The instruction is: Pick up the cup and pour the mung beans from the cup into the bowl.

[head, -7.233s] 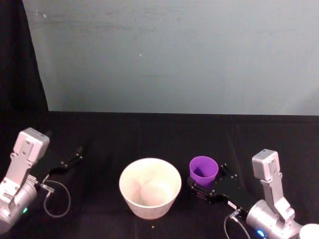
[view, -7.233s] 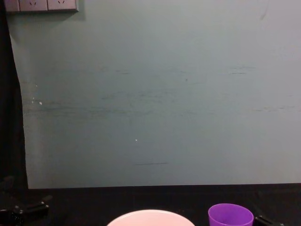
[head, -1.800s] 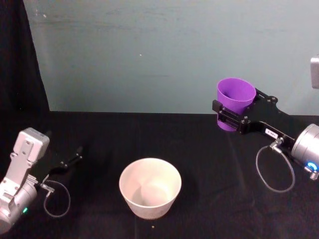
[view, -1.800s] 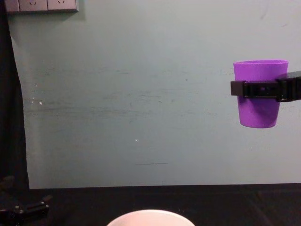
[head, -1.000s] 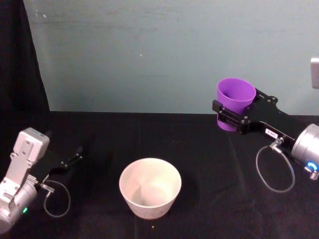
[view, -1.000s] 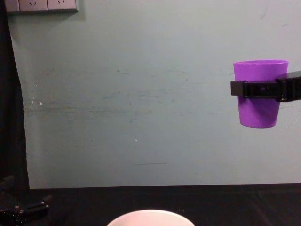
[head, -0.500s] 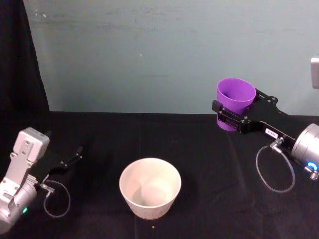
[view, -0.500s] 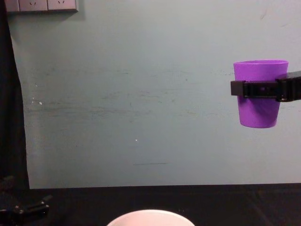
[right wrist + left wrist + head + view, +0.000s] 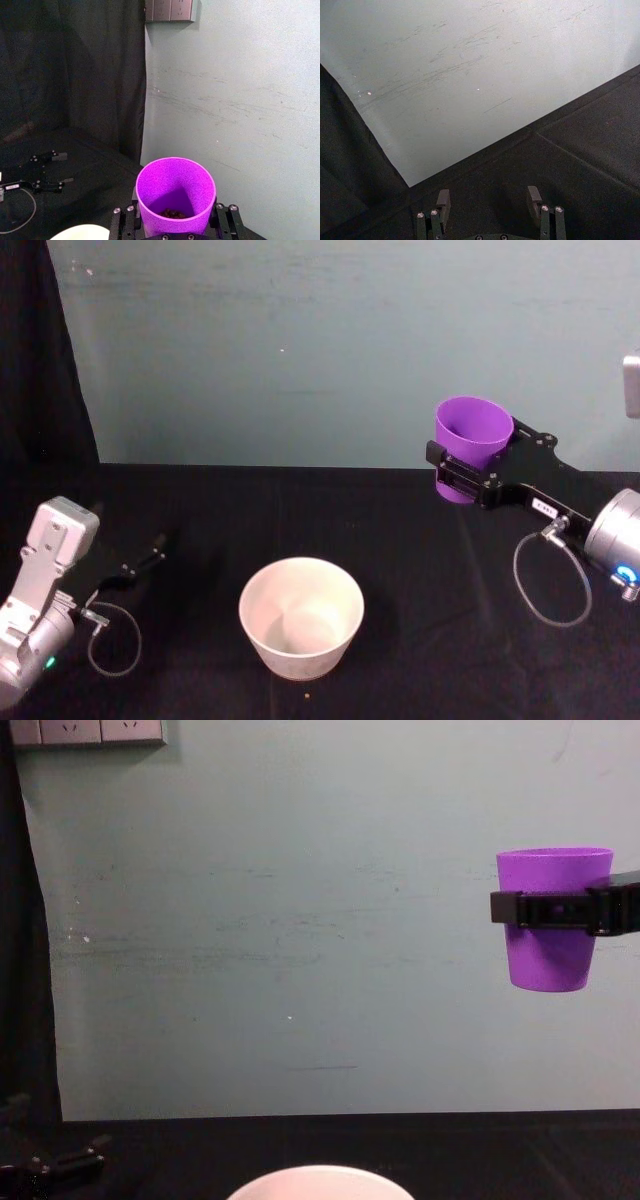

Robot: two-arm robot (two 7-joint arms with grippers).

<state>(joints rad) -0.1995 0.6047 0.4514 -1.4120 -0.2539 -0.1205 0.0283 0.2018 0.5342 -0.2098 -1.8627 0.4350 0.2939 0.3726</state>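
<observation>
My right tool (image 9: 466, 478) has lifted the cup (image 9: 474, 428) off the counter (image 9: 200, 510) and pinches it upright, beans (image 9: 172, 214) inside, high to the right of the bowl (image 9: 300, 655), so I've yet to pour; left tool (image 9: 140, 565) idles spread, far left

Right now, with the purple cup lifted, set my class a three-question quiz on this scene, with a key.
1. True or false: the purple cup is tilted over the white bowl.
2. Which pincer grips the cup? A left; B right; C neither.
3. Fill in: the left pincer sits low, open and ____.
Key: 1 false, it is upright, right of the bowl. 2 B, the right pincer. 3 empty.
</observation>
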